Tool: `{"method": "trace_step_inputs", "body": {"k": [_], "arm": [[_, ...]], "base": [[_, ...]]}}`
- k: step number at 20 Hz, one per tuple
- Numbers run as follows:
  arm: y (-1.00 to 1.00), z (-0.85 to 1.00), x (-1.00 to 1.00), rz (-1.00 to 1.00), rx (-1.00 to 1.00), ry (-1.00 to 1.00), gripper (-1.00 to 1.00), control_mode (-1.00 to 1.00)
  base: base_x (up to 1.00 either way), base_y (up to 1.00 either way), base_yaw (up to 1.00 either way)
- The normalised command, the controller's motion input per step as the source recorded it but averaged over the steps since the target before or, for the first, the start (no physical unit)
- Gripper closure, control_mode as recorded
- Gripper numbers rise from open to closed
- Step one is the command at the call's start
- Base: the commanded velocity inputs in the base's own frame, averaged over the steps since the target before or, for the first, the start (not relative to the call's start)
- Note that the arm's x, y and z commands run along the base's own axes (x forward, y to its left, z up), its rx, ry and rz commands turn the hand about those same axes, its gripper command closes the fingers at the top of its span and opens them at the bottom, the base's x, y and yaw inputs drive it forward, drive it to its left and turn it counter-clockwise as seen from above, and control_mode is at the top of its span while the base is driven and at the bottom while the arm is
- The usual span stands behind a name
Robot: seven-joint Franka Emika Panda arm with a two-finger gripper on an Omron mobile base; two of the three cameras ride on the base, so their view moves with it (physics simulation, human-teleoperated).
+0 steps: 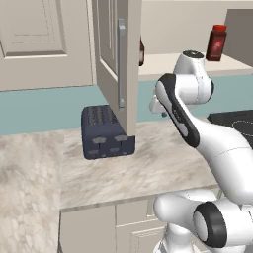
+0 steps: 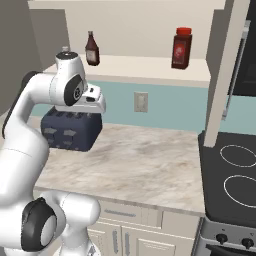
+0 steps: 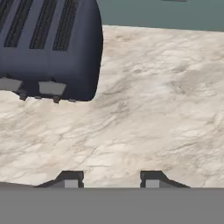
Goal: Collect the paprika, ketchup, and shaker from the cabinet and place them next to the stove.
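The cabinet stands open, its panelled door swung out over the counter. On its cream shelf stand a dark narrow-necked ketchup bottle at the left and a red-lidded paprika jar at the right. The paprika shows in the left base view too, and the ketchup peeks out behind the door edge. The shaker is hidden. My gripper hangs open above the marble counter, below the shelf and right of the toaster, with nothing between its fingertips. The black stove lies at the far right.
A dark blue-grey toaster sits on the counter under the open door, close to my hand. A second open door hangs over the stove's left edge. Bare marble counter stretches between toaster and stove.
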Motion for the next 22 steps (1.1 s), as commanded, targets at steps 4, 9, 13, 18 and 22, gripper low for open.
{"method": "trace_step_inputs", "body": {"k": [4,9,13,18,22], "arm": [[0.00,0.00,-0.18,0.00,0.00,-0.13,-1.00,-1.00],[0.00,0.00,-0.70,0.02,0.00,-0.61,-1.00,-1.00],[0.00,0.29,-0.37,0.00,0.00,-0.67,-1.00,-1.00],[0.00,0.76,-0.01,0.00,-0.03,-0.56,-1.00,-1.00],[0.00,0.96,0.13,0.00,-0.04,-0.34,-1.00,-1.00]], "base": [[0.00,0.00,0.00],[0.00,0.00,0.00],[0.00,0.00,0.00],[0.00,0.00,0.00],[0.00,0.00,0.00]]}}
